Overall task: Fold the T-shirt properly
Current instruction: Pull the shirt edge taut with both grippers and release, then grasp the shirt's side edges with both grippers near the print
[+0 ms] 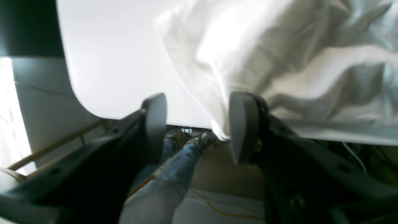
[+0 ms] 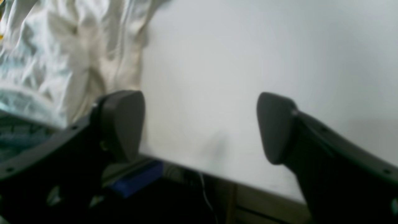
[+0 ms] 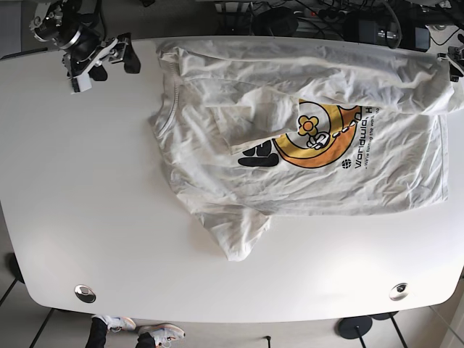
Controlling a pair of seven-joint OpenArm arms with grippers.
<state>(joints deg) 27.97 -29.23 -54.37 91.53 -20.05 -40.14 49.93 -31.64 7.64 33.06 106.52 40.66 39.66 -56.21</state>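
A white T-shirt [image 3: 304, 138] with an orange and black print lies crumpled on the white table [image 3: 87, 203], its far edge folded over toward the middle. In the base view my right gripper [image 3: 112, 61] stands open at the table's far left, just left of the shirt's corner. The right wrist view shows the same gripper [image 2: 199, 127] wide open over bare table, with the shirt [image 2: 71, 53] beside its left finger. At the far right edge of the base view, my left gripper [image 3: 455, 61] is mostly cut off. It [image 1: 199, 127] is open, and the shirt's hem [image 1: 279, 62] brushes its right finger.
Two metal grommets [image 3: 85, 293] [image 3: 398, 291] sit near the table's front corners. Cables and dark equipment [image 3: 362, 22] crowd the space behind the far edge. A person's shoes [image 3: 138, 332] show below the front edge, and a leg in jeans [image 1: 174, 174] below the left gripper.
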